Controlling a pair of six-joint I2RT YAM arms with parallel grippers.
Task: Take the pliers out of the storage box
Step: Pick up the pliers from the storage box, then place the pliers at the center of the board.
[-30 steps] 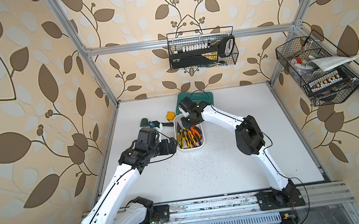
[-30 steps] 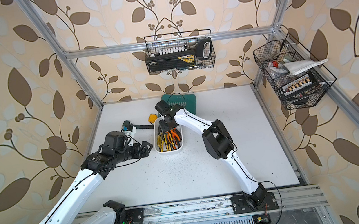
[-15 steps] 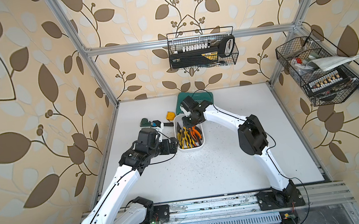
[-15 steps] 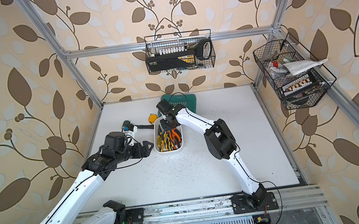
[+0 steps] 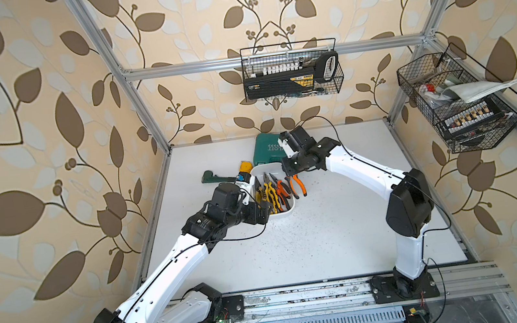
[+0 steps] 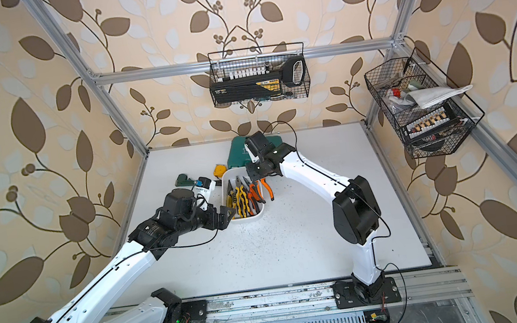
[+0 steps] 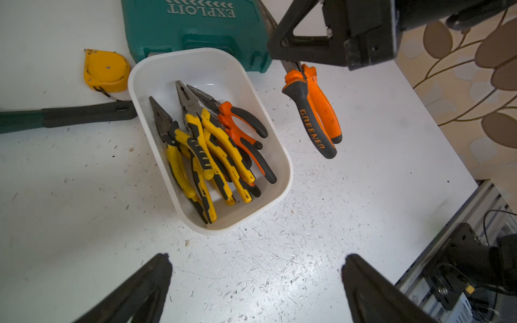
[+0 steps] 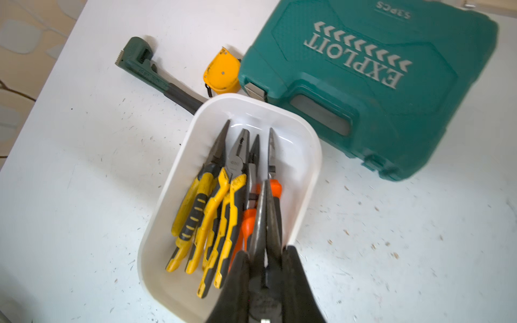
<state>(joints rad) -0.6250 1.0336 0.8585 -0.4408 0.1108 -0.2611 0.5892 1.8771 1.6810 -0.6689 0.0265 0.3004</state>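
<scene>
Left wrist view: the right gripper (image 7: 292, 60) is clamped on the dark metal nose of one orange-and-black pliers (image 7: 313, 112). It hangs handles-down with its long axis tilted, lifted clear beside the storage box (image 7: 285, 156), a smooth white plastic tub with rounded corners on the scuffed white tabletop (image 7: 84, 209). Inside, the remaining pliers (image 7: 207, 148), with yellow and orange rubbery grips, lie heaped lengthwise, noses toward the teal case (image 7: 195, 30). The left gripper (image 7: 256, 257) hovers with fingers wide apart.

In the storage box (image 7: 201, 70) lie pliers (image 7: 207, 151), case (image 7: 195, 28) behind it.
</scene>
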